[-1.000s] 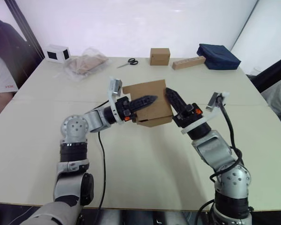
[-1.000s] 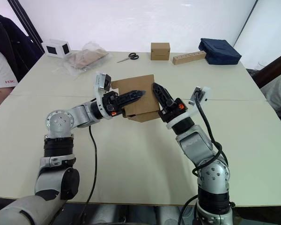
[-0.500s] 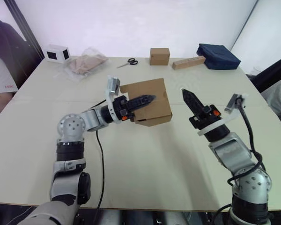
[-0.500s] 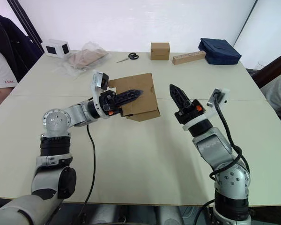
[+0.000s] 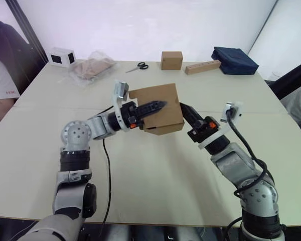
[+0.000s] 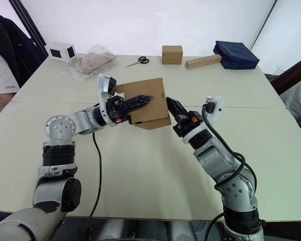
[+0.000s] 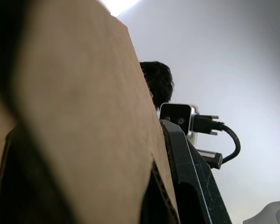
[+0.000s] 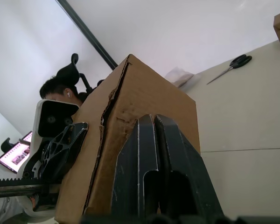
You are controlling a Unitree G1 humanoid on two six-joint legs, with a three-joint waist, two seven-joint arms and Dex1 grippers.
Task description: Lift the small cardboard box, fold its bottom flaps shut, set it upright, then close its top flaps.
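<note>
Brown and tilted, the small cardboard box (image 5: 159, 108) hung above the desk's (image 5: 155, 170) middle, clamped by the left gripper (image 5: 149, 107) from its left, while the right gripper (image 6: 173, 108), fingers pressed together, touched its right side, pointing leftward.

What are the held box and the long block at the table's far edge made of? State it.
The plain brown box: matte corrugated cardboard, judging by its creased seams and raw flap edges. The long tan rectangular block: probably unfinished wood, pale and matte; too far to confirm.
</note>
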